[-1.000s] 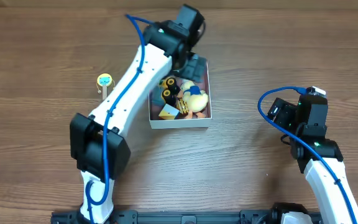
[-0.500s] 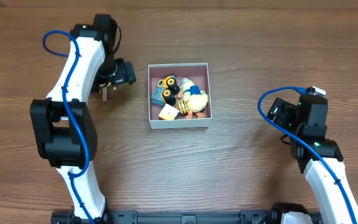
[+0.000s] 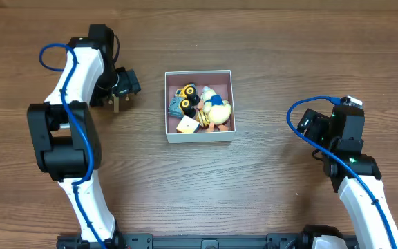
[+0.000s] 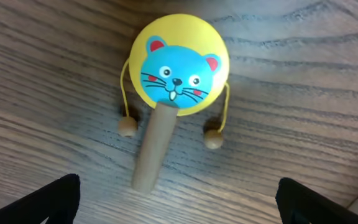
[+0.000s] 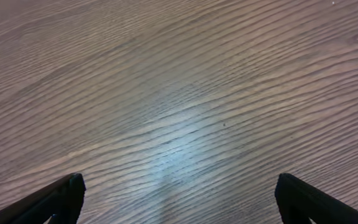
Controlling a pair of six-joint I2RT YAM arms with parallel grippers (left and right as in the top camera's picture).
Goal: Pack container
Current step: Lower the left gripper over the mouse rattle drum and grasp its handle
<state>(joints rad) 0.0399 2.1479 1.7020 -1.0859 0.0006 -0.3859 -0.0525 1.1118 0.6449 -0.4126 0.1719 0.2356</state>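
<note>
The container [image 3: 199, 136] is a shallow white-walled square box with a pinkish bottom at the table's middle. It holds several small toys, among them a yellow duck [image 3: 218, 108] and a yellow truck [image 3: 184, 99]. A yellow rattle drum with a blue cat face [image 4: 178, 65] and a wooden handle lies on the table left of the box. In the overhead view only its handle [image 3: 117, 106] shows below my left gripper [image 3: 119, 84]. My left gripper [image 4: 178, 202] is open and hovers right above it. My right gripper [image 5: 176, 199] is open and empty over bare wood at the right.
The wooden table [image 3: 254, 187] runs on all sides of the box. My left arm [image 3: 74, 69] curves up along the left side. My right arm [image 3: 347, 159] stands at the right edge with a blue cable loop.
My left arm has swung from over the container to the left and now sits above the rattle drum, shifting slightly further left in the last half second. The right arm has not moved.
</note>
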